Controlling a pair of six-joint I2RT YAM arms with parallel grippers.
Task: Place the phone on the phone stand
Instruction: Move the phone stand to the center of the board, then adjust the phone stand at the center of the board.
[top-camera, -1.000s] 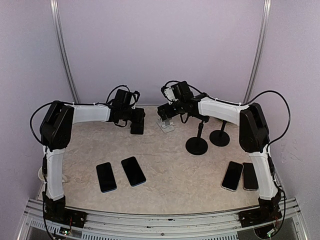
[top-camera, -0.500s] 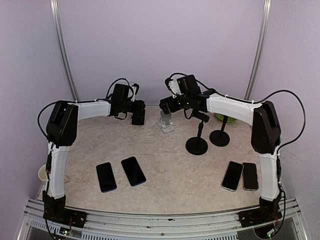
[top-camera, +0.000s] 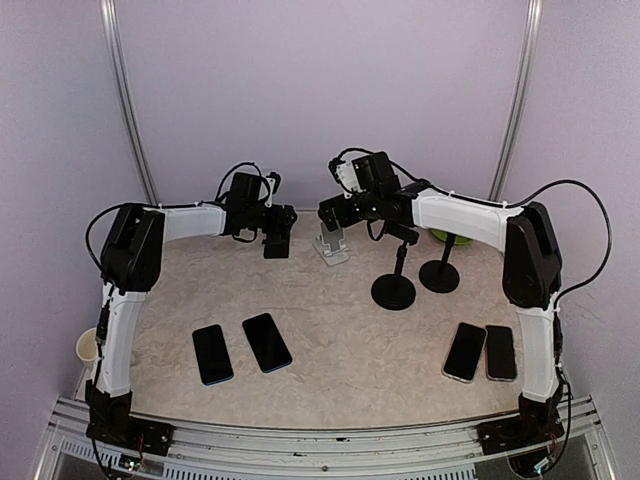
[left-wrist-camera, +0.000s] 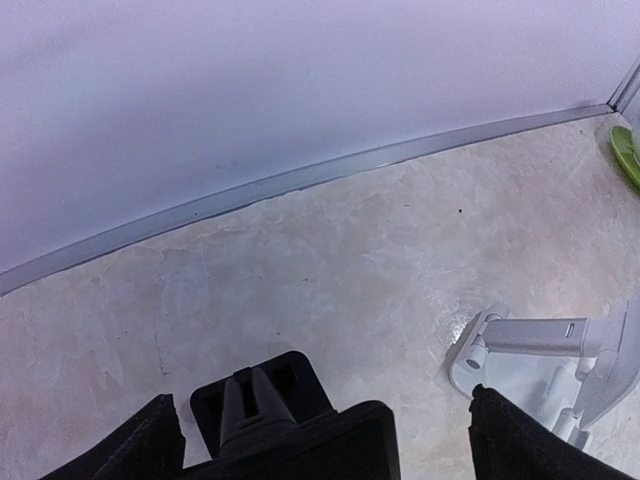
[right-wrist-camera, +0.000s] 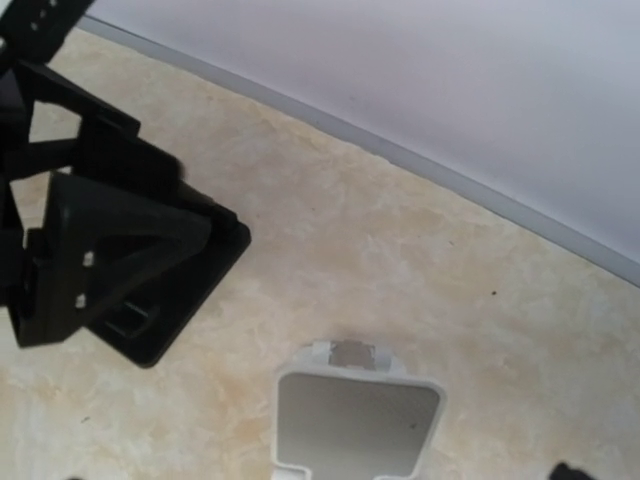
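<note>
Since a sec ago, left claw (top-camera: 277, 238) opened further beside white stand (top-camera: 331, 243); jaws seen wide, holding nothing. Right claw (top-camera: 330, 211) spread, empty.

At the far middle of the bench (top-camera: 340, 330), the left pincer (top-camera: 289, 219) and right pincer (top-camera: 332, 215) crowd either side of a small white phone stand (top-camera: 331, 246), leaving only a narrow gap between them; a black stand (left-wrist-camera: 262, 395) sits just beside the left pincer, possibly touching it. Two black round-based stands (top-camera: 394, 290) block the right rear. The wide middle of the bench lies open, bordered by two phones (top-camera: 240, 348) near left and two phones (top-camera: 479, 351) near right.
</note>
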